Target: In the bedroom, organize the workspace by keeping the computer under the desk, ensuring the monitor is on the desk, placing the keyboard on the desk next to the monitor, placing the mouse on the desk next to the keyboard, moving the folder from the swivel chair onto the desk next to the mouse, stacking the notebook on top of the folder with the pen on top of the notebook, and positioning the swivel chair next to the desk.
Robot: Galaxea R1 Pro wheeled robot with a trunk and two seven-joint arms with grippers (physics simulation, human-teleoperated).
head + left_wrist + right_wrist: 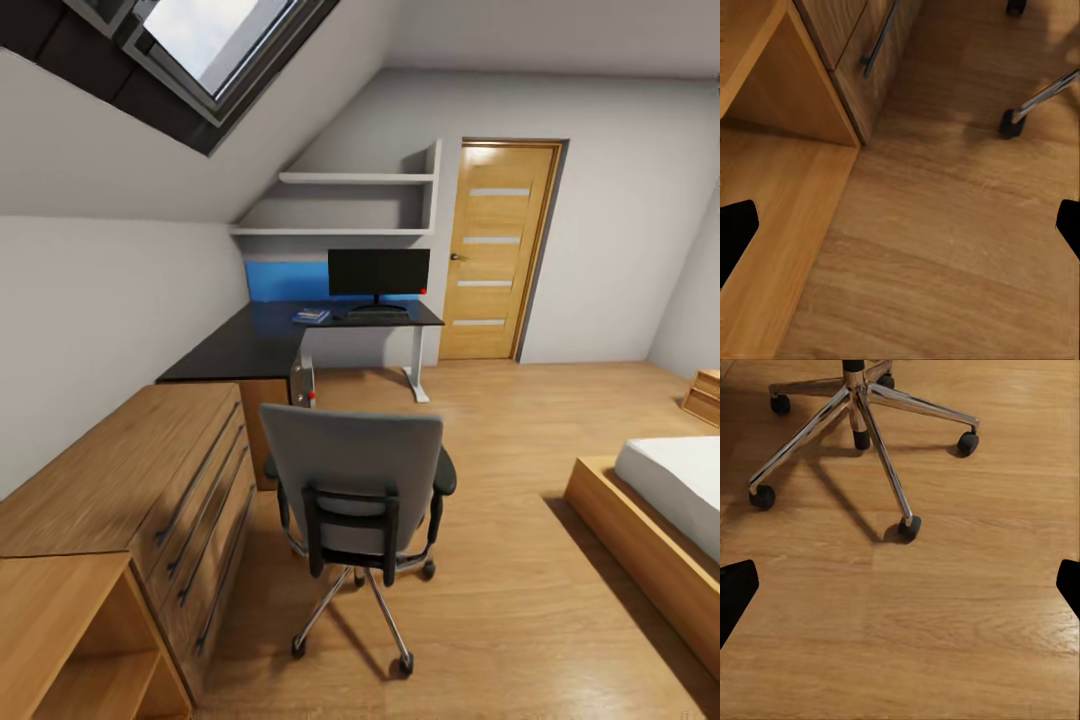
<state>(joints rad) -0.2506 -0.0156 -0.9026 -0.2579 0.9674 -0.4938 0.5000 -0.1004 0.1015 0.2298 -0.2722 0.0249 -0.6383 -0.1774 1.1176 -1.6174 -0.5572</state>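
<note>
Head view. Nearest the camera: low light-wood shelf unit (pixel 70 640) and drawer chest (pixel 150 490) along the sloped wall. Just beside the chest, swivel chair (pixel 352 490), grey back to the camera, dark armrests, chrome star base on castors, standing on the wood floor (pixel 520 600) well short of the desk. Beyond the chair, desk (pixel 250 345), glossy black L-shaped top, white legs, blue back panel. On it: monitor (pixel 379 272), upright, screen dark, small red light at a lower corner; keyboard (pixel 378 313) flat just in front of the stand; folder (pixel 311 316), bright blue, lying flat near the keyboard. Something small lying on the folder, too small to tell what. Under the desk, computer (pixel 302 380), silver-grey tower, red light near its base. Far wall: wooden door (pixel 495 250), two white shelves (pixel 350 205) above the desk. Bed (pixel 660 520) with wooden frame off to the other side. Skylight (pixel 215 40) overhead.

Left wrist view. Left gripper (pixel 900 232) spread wide, dark fingertips (pixel 735 229) at opposite edges, nothing between them but bare floor. Ahead of the gripper: corner of the shelf unit and a drawer front with dark handle; farther ahead, one chair leg with its castor (pixel 1011 124).

Right wrist view. Right gripper (pixel 900 592) likewise spread, holding nothing, above bare floor. Ahead of it: chair's chrome five-star base (pixel 862 412), nearest castor well clear of the fingertips.
</note>
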